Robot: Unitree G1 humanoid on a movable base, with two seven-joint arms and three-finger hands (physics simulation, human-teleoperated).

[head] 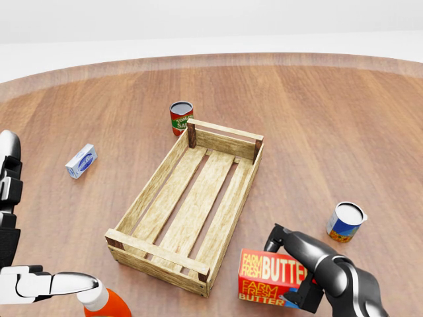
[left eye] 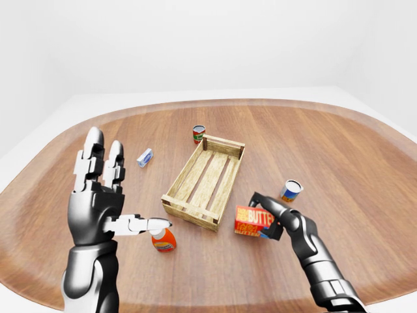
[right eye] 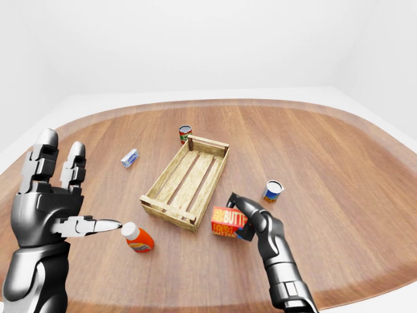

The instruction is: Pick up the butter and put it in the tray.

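The red and orange butter box [head: 269,277] stands face-up beside the lower right corner of the wooden crate tray [head: 153,187] in the head view. My right hand [head: 288,267] is shut on the box, one finger hooked over its top edge and the thumb under its right end. I cannot tell whether the box touches the table. The tray holds nothing. My left hand [left eye: 104,195] is raised at the left with its fingers spread open, holding nothing.
A red can [head: 180,117] stands just above the tray's top corner. A small blue-and-white box [head: 81,160] lies to the tray's left. A blue-orange can [head: 346,222] stands right of the butter. An orange bottle [head: 102,304] lies under my left hand.
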